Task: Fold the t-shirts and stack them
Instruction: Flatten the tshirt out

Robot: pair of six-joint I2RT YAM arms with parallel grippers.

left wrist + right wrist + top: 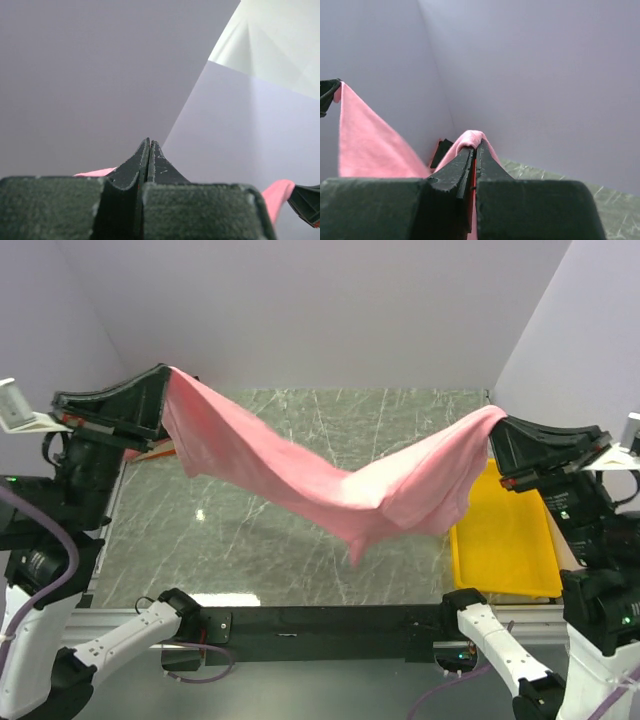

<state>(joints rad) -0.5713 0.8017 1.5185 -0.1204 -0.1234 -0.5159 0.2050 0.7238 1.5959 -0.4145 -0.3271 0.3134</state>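
Observation:
The salmon-pink t-shirt [330, 475] hangs in the air above the marble table, stretched between both grippers and sagging in the middle. My left gripper [165, 375] is shut on its left end, high at the left. My right gripper [497, 420] is shut on its right end, high at the right. In the left wrist view the jaws [149, 142] are pressed together, with pink cloth [97, 172] showing beside them. In the right wrist view the cloth [472, 137] bulges over the shut fingertips [476, 145]. A dark folded item [440, 150] lies in the far left corner, mostly hidden under my left gripper.
A yellow plastic bin [505, 540] sits at the table's right edge, below the right gripper. An orange-red strip [160, 450] shows at the table's left edge, under the left arm. Purple walls enclose the back and sides.

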